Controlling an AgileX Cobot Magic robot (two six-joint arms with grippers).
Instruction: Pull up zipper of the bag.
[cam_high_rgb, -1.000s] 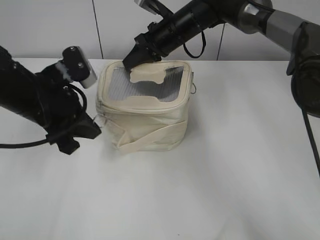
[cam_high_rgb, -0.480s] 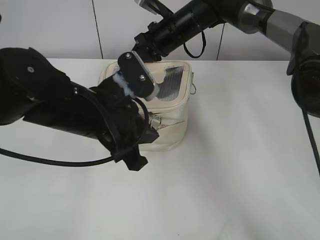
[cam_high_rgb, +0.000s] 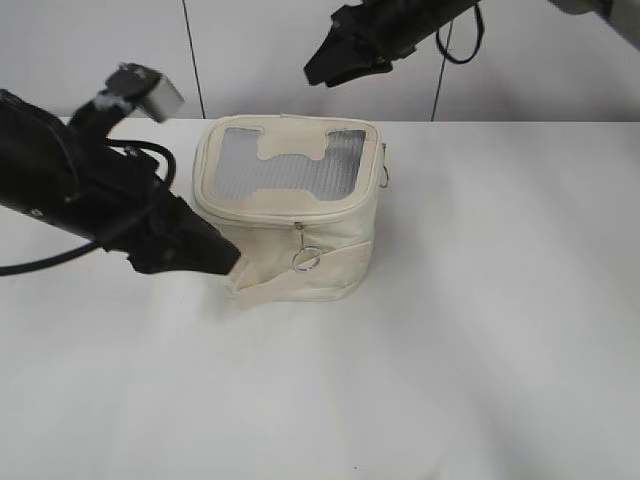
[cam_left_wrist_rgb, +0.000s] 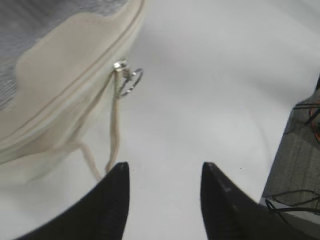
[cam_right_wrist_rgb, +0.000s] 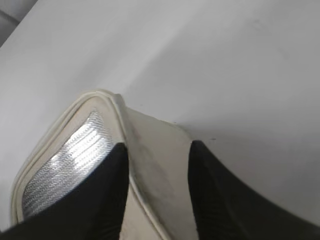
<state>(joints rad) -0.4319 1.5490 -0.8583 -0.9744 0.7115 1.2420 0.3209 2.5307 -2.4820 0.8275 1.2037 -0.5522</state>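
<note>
Listing largest first: table (cam_high_rgb: 480, 330), white, bearing the bag (cam_high_rgb: 290, 215) left of centre, its long axis running left-right, grey panel facing up. Left gripper (cam_high_rgb: 225, 262), fingers apart and empty, just near-left of the bag. Right gripper (cam_high_rgb: 315, 72), fingers apart and empty, hanging above the far edge. Zipper (cam_high_rgb: 285, 222) circles the top rim; one ring pull (cam_high_rgb: 306, 260) hangs down the near face, another (cam_high_rgb: 387, 178) at the right side. I judge the run nearly closed; I'd pinch the ring squarely and pull along the seam.
</note>
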